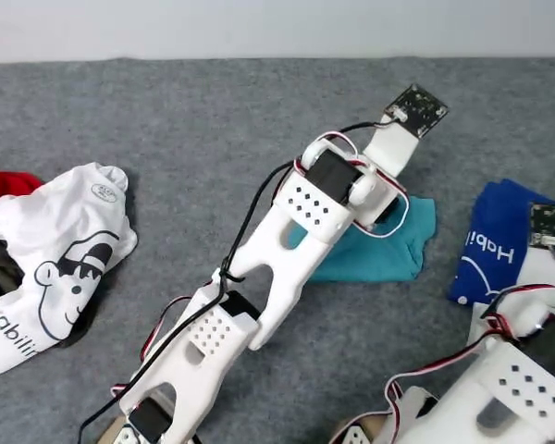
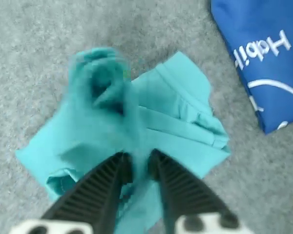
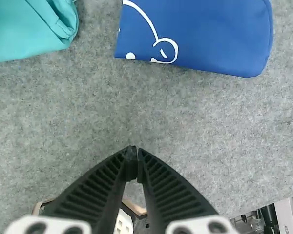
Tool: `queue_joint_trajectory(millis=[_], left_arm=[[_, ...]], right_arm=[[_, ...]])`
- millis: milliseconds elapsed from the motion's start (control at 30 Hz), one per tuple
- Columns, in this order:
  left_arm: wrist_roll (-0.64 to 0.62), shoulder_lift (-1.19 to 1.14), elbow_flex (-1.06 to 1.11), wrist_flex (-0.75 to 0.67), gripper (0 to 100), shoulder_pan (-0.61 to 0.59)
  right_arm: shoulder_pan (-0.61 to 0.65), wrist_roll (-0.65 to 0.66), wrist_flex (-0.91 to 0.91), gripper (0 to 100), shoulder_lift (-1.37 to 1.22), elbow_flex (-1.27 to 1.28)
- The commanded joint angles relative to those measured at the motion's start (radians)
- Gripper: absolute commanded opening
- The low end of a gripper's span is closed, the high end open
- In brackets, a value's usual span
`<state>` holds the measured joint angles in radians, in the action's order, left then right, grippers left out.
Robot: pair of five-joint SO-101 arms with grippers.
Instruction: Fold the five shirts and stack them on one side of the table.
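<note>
— What did the left jaws hold?
— I had them clamped on a lifted fold of the crumpled teal cotton shirt (image 2: 176,126), midway across the grey felt desk (image 1: 213,111).
— The right?
— My right jaws sat pressed together, empty, near the folded blue printed shirt (image 3: 200,34).

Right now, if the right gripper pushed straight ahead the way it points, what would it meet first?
Most likely the grey mat just ahead of the shut right gripper; beyond that strip lies the blue shirt. Depth is hard to judge.
</note>
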<state>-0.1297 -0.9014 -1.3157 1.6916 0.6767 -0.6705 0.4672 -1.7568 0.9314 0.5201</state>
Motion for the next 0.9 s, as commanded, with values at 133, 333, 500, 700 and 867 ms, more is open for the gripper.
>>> queue_joint_trajectory(millis=[133, 333, 500, 700, 867], left_arm=[[-0.011, 0.017, -0.108, 0.003, 17, 0.002], [-0.003, 0.021, -0.183, 0.066, 9, -0.061], [0.043, 0.141, -0.087, 0.068, 1, -0.155], [0.107, 0.442, 0.3, 0.068, 0, -0.256], [0.167, 0.727, 0.699, 0.066, 0, -0.348]], right_arm=[[-0.007, 0.005, -0.028, 1.4, 0.015, -0.006], [-0.004, 0.0, -0.028, 1.4, 0.015, -0.011], [0.084, -0.021, -0.005, 1.1, 0.005, -0.011], [0.288, -0.169, 0.068, 1.1, 0.002, -0.008], [0.43, -0.224, 0.117, 1.5, -0.024, -0.006]])
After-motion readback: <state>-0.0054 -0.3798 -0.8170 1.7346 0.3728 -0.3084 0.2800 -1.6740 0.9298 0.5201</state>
